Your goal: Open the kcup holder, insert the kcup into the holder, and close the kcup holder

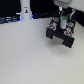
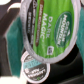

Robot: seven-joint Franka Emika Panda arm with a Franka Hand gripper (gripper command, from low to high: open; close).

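In the exterior view the kcup holder (image 1: 60, 36) is sitting on the pale surface (image 1: 30, 57) toward the exterior view's right, its black tray looking drawn out toward the camera; the pincer (image 1: 62, 21) is hanging directly above it, with something green and whitish blurring between its fingers; a white bottle (image 1: 25, 11) is standing upright well apart, toward the exterior view's left, at the far edge. In the wrist view the kcup (image 2: 50, 27) is filling most of the picture, its green lid facing the camera; the pincer appears to be grasping it; a second pod (image 2: 35, 69) with a dark lid is lying just beside it.
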